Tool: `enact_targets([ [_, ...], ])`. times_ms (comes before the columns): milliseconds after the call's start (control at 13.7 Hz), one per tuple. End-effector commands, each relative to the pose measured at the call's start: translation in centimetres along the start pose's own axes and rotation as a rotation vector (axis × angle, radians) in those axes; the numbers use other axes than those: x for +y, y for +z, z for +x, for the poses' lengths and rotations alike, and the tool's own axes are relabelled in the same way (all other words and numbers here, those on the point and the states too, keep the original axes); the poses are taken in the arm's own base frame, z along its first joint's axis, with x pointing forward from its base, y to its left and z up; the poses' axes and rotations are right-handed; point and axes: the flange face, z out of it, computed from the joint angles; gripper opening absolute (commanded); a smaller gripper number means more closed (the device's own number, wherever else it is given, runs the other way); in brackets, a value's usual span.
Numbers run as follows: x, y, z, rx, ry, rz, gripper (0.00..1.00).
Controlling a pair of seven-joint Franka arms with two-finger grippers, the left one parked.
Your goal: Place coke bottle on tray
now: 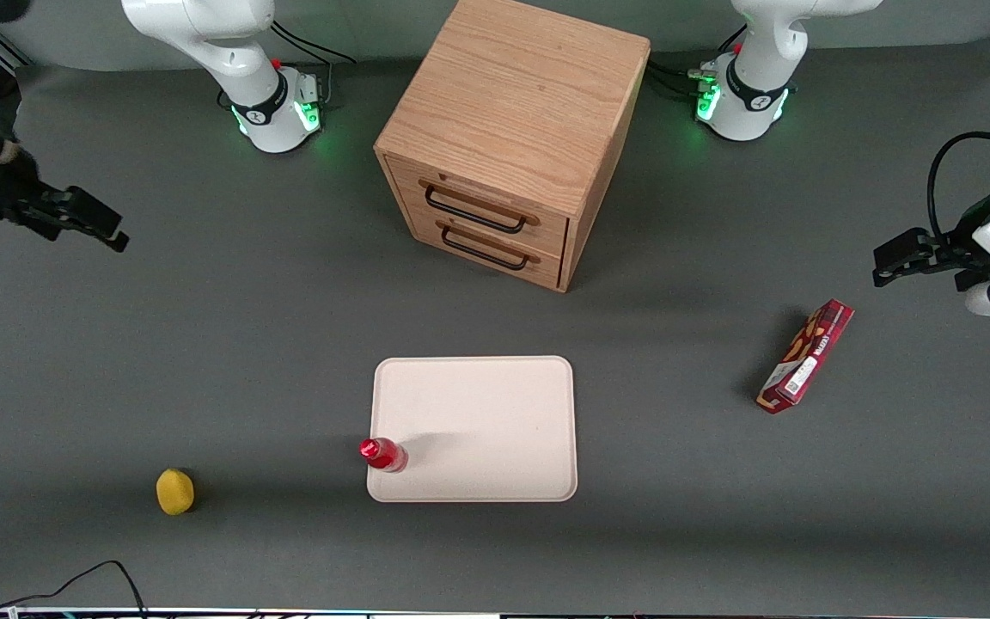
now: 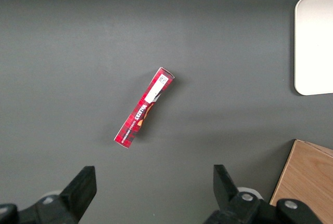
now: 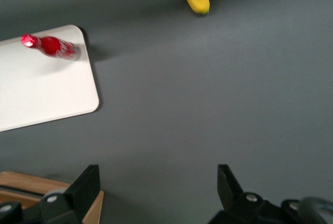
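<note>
The coke bottle (image 1: pixel 384 455), small and red with a red cap, stands upright on the cream-white tray (image 1: pixel 495 404), at the tray's corner nearest the front camera on the working arm's side. The right wrist view also shows the bottle (image 3: pixel 52 47) on the tray (image 3: pixel 41 91). My gripper (image 1: pixel 98 225) is open and empty. It hangs high above the table toward the working arm's end, well apart from the bottle and the tray. In the right wrist view my gripper (image 3: pixel 157 185) has only bare table between its jaws.
A wooden two-drawer cabinet (image 1: pixel 512 137) stands farther from the front camera than the tray. A yellow lemon-like object (image 1: pixel 174 491) lies near the table's front edge toward the working arm's end. A long red snack box (image 1: pixel 805 356) lies toward the parked arm's end.
</note>
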Motion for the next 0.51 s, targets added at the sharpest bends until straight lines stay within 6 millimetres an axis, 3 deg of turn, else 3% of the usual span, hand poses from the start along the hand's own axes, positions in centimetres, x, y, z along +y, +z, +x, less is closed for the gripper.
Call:
enact_targets([
  [0,0.5,1.4,-3.3,0.01,-0.066,0.02,1.0],
  [293,0.5,-1.8,-1.4,-0.03,-0.063,0.017,1.0],
  [439,0.8,-2.3,-1.0,-0.048,-0.061,0.013,1.0],
])
